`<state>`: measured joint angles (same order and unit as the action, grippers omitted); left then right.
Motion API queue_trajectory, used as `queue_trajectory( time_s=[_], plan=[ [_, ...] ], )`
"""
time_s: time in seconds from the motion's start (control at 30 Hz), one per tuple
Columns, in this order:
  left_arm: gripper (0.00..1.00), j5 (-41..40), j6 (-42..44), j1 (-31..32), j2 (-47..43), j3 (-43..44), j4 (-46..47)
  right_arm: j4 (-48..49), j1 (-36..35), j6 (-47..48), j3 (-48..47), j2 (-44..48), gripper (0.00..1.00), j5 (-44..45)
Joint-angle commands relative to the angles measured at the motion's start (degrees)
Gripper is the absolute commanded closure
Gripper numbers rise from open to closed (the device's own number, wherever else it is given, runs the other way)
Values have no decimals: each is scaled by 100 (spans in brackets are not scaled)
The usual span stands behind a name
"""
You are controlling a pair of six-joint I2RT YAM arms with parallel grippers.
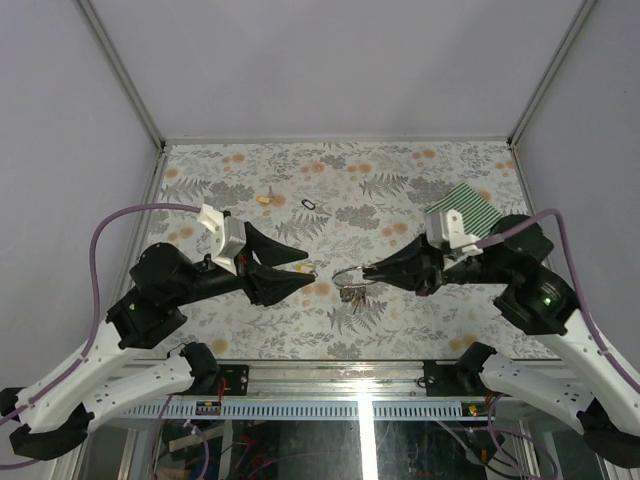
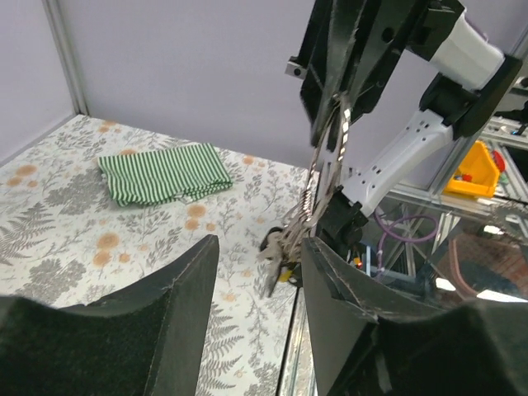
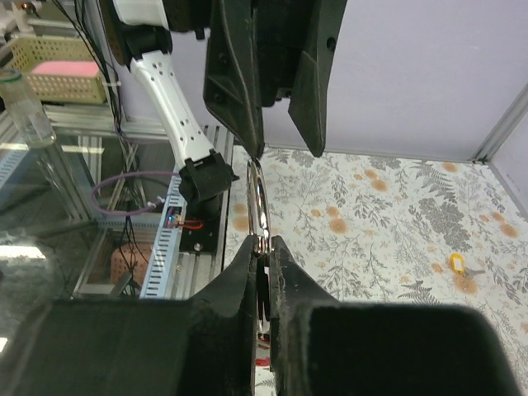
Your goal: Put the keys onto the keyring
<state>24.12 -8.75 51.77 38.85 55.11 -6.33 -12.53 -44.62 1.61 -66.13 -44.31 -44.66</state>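
Top external view: right hand (image 1: pixel 368 270) is closed on the keyring (image 1: pixel 348 274), which extends left toward the open, empty left hand (image 1: pixel 306 271); keys (image 1: pixel 352 295) hang below.

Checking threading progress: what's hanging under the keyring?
A small bunch of keys hangs below the keyring, which the right gripper holds. They overlap, so their number and whether each is threaded cannot be seen.
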Motion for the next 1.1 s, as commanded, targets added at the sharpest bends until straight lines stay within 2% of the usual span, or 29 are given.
queue_trajectory(
  time_s=[0.0, 0.13, 0.27, 0.4, 0.53, 0.73, 1.07],
  plan=[
    [54, -138, 616, 35, -157, 17, -508, 1212, -14, 474, 338, -240, 100, -363],
    [54, -170, 858, 35, -357, -73, -755, 1508, -13, 797, 424, -552, 100, -505],
    [51, -742, 816, 35, -719, -401, -684, 1529, -20, 727, 162, -977, 100, -631],
    [41, -1268, 445, 36, -1165, -866, -370, 1986, -14, 253, 137, -1154, 100, -228],
    [31, -1446, 128, 36, -1481, -1191, 8, 1620, -14, 1, -297, -1338, 100, -48],
    [30, -1020, 188, 43, -1335, -1221, 367, 950, -20, -159, -929, -1502, 100, -208],
    [37, -179, 565, 38, -619, -783, 682, 1187, -19, -248, -813, -1115, 100, -272]
  ],
)
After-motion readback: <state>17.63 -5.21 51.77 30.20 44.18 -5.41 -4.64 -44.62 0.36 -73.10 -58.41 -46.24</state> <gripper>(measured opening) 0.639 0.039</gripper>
